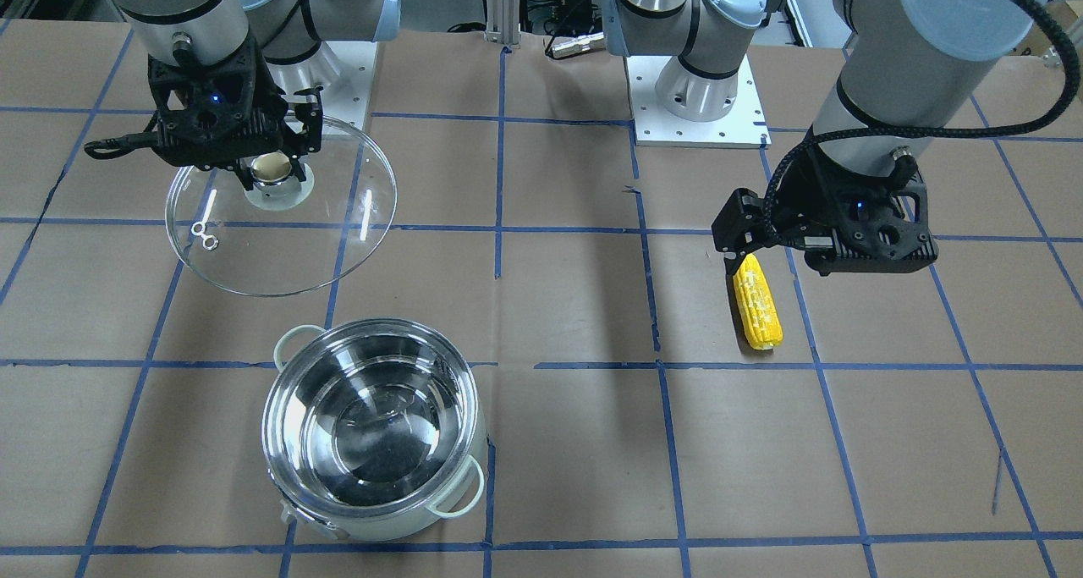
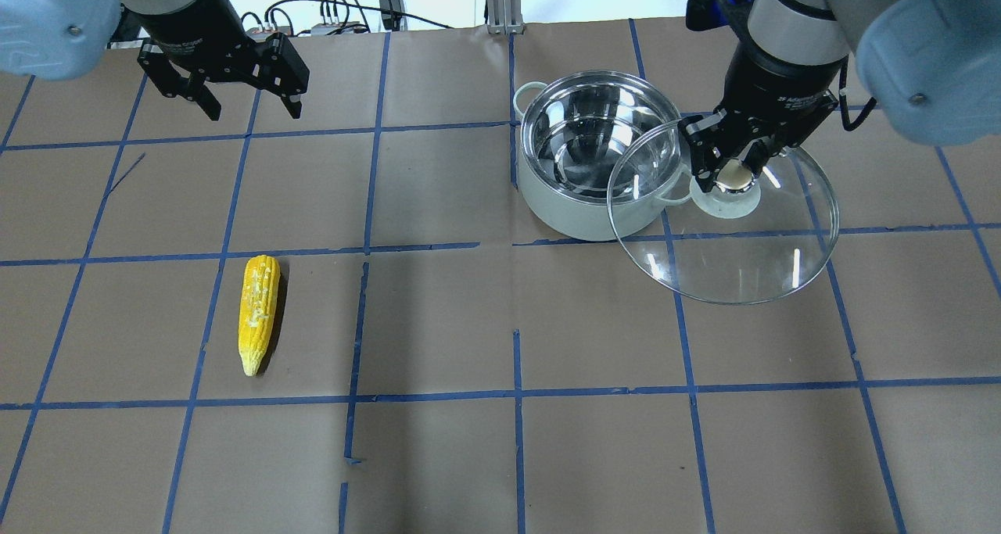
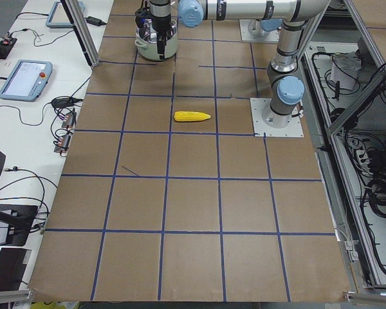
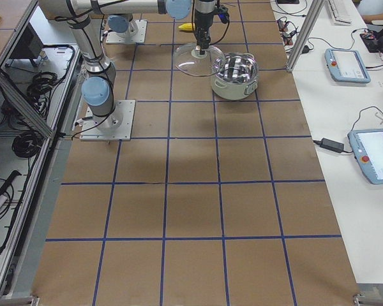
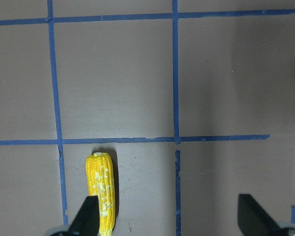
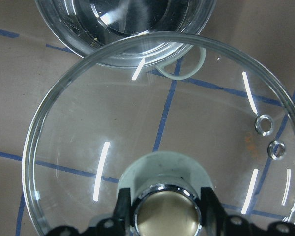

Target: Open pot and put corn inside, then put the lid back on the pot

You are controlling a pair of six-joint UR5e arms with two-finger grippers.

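Pot (image 2: 563, 206), round, mint-white with steel interior, stands open on the counter (image 2: 438, 323). Right gripper (image 2: 733, 176) clamps the clear round glass lid (image 2: 727, 252) by its knob. Left gripper (image 2: 254, 114) hangs spread above the small yellow corn cob (image 2: 259, 313).

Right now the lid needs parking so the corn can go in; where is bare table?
Bare table: the squares between the corn and the pot, and the row on the robot's side of both. Crowded: beside the pot, where the right gripper holds the lid, and around the corn, under the open left gripper.
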